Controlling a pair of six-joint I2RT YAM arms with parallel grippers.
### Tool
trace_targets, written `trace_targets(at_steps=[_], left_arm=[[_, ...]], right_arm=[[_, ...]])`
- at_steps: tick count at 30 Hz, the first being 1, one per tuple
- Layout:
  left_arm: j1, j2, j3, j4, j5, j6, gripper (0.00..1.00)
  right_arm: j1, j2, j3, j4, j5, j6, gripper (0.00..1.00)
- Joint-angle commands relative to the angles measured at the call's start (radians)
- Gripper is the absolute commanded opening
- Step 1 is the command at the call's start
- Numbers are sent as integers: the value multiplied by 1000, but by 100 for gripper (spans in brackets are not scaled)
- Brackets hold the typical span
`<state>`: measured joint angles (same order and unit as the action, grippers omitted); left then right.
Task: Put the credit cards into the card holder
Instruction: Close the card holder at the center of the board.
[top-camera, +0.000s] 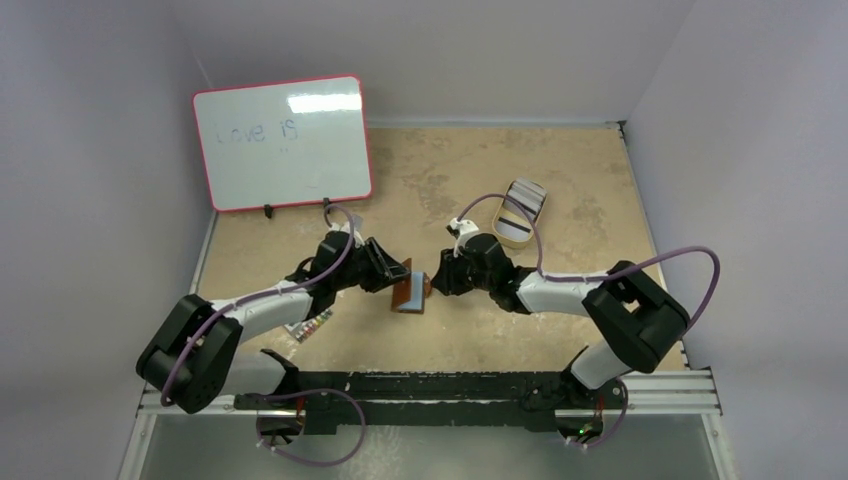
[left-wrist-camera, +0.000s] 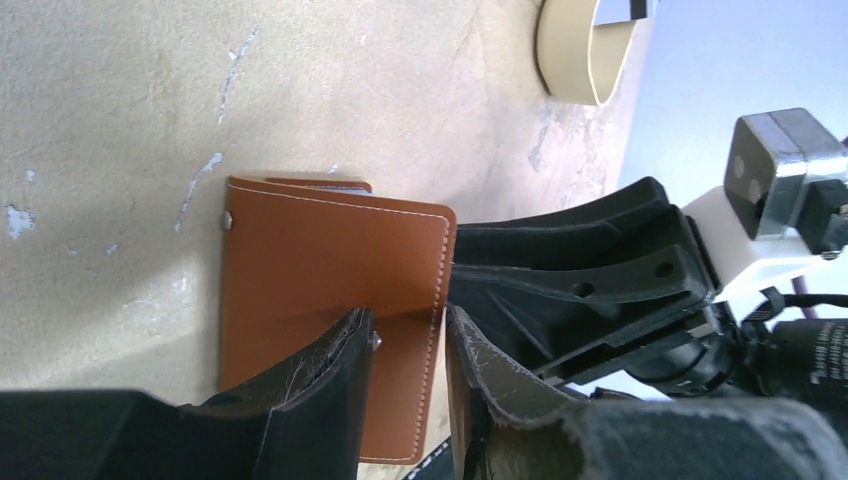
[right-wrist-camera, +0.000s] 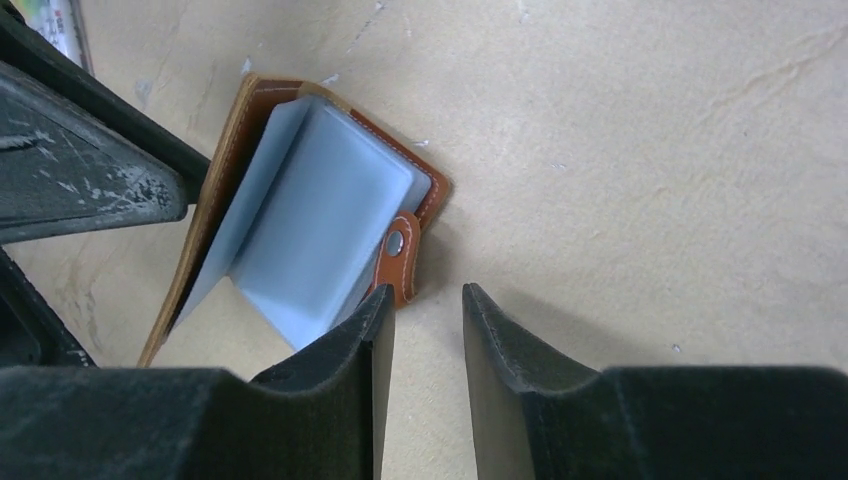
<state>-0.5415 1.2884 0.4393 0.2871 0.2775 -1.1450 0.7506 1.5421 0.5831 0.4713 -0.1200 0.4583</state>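
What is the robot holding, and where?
The left end effector has both fingers at the outer side of the wallet's cover; it does not grip it. The right end effector holds nothing.
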Motion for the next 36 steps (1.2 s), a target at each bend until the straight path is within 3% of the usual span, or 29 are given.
trace_targets(at_steps=[1,5,9,21,36], left_arm=[[-13,23,40,-7,-37,51,31],[-20,53,46,0,-46,57,26],[-27,79,54,1,-49,64,21],[-42,138,89,-55,-83,105,18],[-58,181,117,-112,-134,122,16]], right_arm=[[-2,-46,10,-14,17,83,35],[-11,-42,2,76,-47,100,47],[-58,-8,7,147,-150,114,51],[-178,139,-50,422,-448,250,52],[-180,260,-38,553,-565,287,49]])
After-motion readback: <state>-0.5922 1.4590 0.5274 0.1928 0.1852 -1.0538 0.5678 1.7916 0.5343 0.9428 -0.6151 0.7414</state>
